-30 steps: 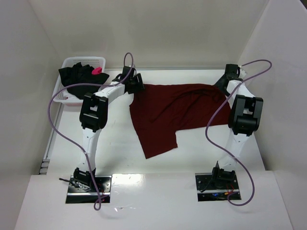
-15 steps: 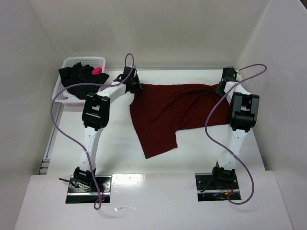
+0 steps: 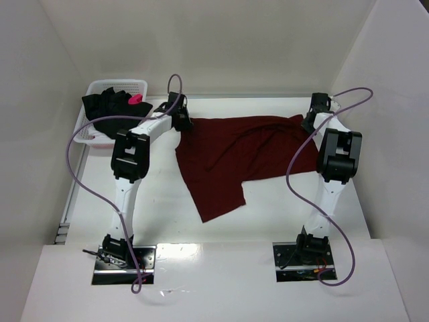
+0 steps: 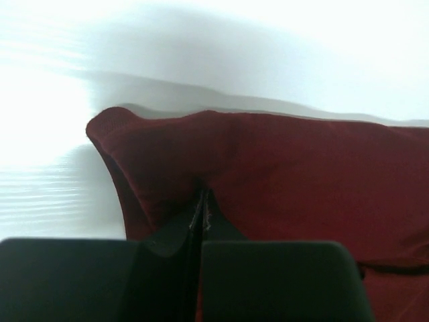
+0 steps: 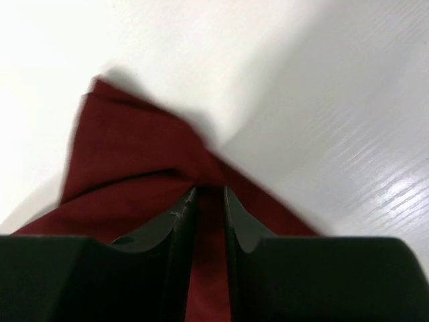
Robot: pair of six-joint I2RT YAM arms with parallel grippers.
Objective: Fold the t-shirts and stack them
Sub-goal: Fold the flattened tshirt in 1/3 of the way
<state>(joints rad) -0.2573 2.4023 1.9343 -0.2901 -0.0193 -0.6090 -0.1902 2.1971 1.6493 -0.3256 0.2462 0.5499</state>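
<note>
A large maroon t-shirt (image 3: 241,151) lies spread and crumpled across the far middle of the table. My left gripper (image 3: 182,121) is shut on its far-left corner; the left wrist view shows the red cloth (image 4: 268,168) pinched between the closed jaws of that gripper (image 4: 203,196). My right gripper (image 3: 310,123) is closing on the far-right corner, a fold of red cloth (image 5: 134,154) filling the narrow gap of the gripper (image 5: 209,191). A black t-shirt (image 3: 110,107) with a pink mark (image 3: 135,98) sits bunched in the white basket (image 3: 136,85).
The white mesh basket stands at the far left of the table, next to the left wall. White enclosure walls (image 3: 375,74) rise close behind and on both sides. Purple cables (image 3: 74,161) loop off both arms.
The left gripper has closed on the maroon shirt's far-left corner, and the right gripper is closing on the far-right one. The left gripper has shifted slightly left and back, pulling that corner with it, and the whole shirt has slid slightly left.
</note>
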